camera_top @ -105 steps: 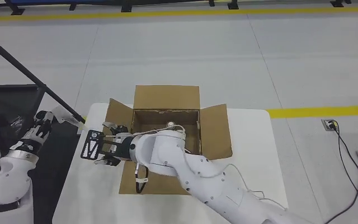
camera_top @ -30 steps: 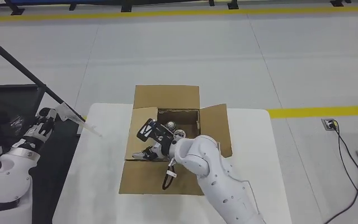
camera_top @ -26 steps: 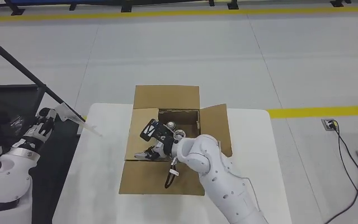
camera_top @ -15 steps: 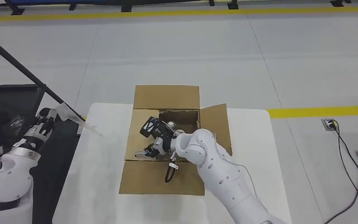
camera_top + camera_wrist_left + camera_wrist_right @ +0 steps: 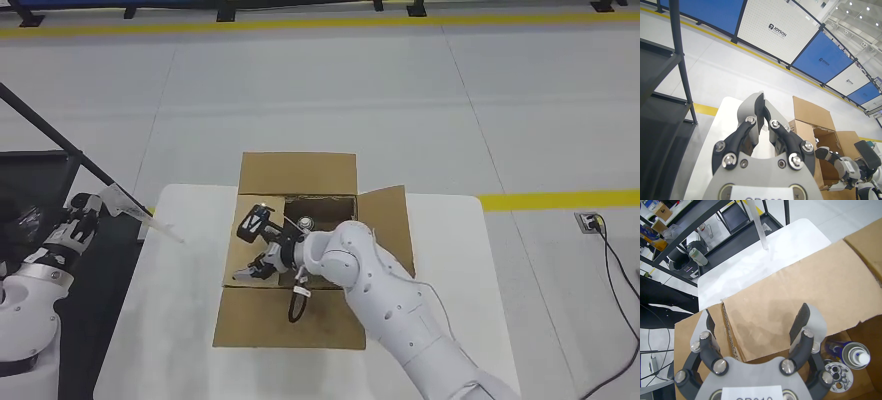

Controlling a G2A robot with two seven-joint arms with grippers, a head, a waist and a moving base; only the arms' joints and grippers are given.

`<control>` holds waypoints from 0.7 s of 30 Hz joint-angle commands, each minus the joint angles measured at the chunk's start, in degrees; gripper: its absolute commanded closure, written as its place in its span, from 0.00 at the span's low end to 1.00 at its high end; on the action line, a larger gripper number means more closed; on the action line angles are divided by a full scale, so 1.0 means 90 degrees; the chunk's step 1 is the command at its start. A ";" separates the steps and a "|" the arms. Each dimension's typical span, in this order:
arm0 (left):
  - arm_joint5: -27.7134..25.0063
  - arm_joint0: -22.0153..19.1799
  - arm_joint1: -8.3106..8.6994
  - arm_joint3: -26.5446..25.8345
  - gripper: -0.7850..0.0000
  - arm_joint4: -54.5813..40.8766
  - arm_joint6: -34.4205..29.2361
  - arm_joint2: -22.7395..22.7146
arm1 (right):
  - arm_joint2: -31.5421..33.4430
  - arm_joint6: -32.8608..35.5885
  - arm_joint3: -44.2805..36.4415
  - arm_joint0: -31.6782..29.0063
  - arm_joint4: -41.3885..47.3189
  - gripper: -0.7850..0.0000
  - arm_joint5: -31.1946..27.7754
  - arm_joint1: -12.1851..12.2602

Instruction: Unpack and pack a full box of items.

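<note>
Box: a cardboard box [image 5: 298,172] stands with its flaps open in the middle of the top view, on the white desk [image 5: 160,330].
Box, wrist views: the box [image 5: 791,285] takes up the centre of the right wrist view. In the left wrist view the box [image 5: 810,113] sits at the right of the frame.
Right claw: the right claw [image 5: 250,245] hangs over the box's left-hand flap in the top view, just left of the opening. The right claw [image 5: 755,311] is spread wide, its dark pads well apart with bare cardboard between them and nothing gripped.
Left claw: the left claw [image 5: 95,200] is at the far left of the top view, off the desk's edge. In its own view the left claw [image 5: 762,106] has its pads pressed nearly together.
Clear strip: a clear strip [image 5: 140,215] slants from the left claw down to the desk's upper left corner, pinched in that claw. In the right wrist view the clear strip [image 5: 761,228] has its tip resting on the desk.
Inside the box: a spray can [image 5: 849,353] stands upright at the lower right of the right wrist view, with a grey toothed disc [image 5: 838,375] just beside it.
</note>
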 commanded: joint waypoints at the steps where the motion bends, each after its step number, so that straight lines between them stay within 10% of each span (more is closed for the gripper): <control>1: -0.0002 0.0003 0.0004 -0.0011 1.00 0.0001 -0.0003 0.0003 | 0.0000 0.0067 -0.0555 -0.0194 -0.0237 0.00 0.0208 0.0047; 7: -0.0012 0.0016 0.0018 -0.0050 1.00 0.0001 0.0008 0.0025 | 0.0137 0.0700 -0.2882 -0.1202 -0.1066 0.00 0.0834 0.0268; 21: -0.0007 0.0081 0.0051 -0.0135 1.00 -0.0059 0.0014 -0.0029 | 0.0431 0.0385 -0.3387 -0.1521 -0.0888 0.00 0.0974 0.0340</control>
